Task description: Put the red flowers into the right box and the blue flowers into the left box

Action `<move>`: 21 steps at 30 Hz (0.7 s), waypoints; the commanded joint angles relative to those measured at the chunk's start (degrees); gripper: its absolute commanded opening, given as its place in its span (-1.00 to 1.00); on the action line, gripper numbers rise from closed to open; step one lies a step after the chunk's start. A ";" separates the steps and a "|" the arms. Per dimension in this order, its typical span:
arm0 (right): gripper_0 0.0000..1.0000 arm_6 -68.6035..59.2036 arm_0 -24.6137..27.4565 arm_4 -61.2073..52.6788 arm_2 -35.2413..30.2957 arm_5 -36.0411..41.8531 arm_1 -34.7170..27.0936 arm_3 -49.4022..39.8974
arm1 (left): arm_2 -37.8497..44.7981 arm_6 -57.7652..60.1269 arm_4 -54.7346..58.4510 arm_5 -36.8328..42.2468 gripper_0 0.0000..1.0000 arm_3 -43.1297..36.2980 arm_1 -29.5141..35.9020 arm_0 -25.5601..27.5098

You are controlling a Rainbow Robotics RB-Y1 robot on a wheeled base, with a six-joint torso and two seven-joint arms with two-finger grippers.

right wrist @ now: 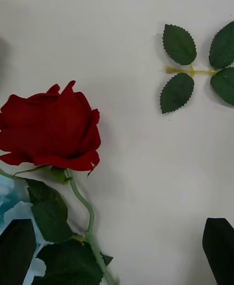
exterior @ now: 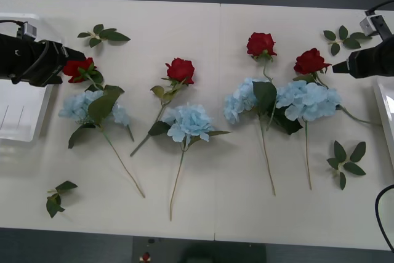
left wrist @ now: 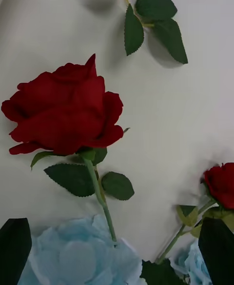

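Note:
Several red flowers lie across the white table, their blooms toward the far side, among them the leftmost (exterior: 77,68) and the rightmost (exterior: 310,61). Several blue flowers lie just nearer, such as one at the left (exterior: 92,106) and one at the right (exterior: 308,100). My left gripper (exterior: 71,55) hovers open over the leftmost red flower (left wrist: 63,112), its black fingers (left wrist: 14,251) apart. Over the rightmost red flower (right wrist: 48,129) my right gripper (exterior: 340,67) also hangs open, holding nothing. The left box (exterior: 21,112) sits at the left edge, the right box (exterior: 385,115) at the right edge.
Loose green leaf sprigs lie at the far left (exterior: 101,34), the far right (exterior: 341,38), the near right (exterior: 345,161) and the near left (exterior: 56,198). Long stems reach toward the table's front edge. A cable (exterior: 381,214) curves in at the near right corner.

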 commanded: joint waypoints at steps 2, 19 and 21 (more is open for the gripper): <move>1.00 2.36 -2.11 3.90 -0.05 -2.99 2.04 -0.57 | 1.37 1.72 -0.14 -1.43 1.00 2.62 -1.54 -2.26; 1.00 2.80 -2.19 10.67 0.57 -12.92 7.04 4.70 | -8.82 3.39 -2.60 -4.41 1.00 10.44 -5.58 -7.80; 1.00 2.98 -2.19 11.02 0.83 -13.71 7.48 5.05 | -10.23 3.39 -2.60 -4.59 1.00 12.29 -6.29 -9.29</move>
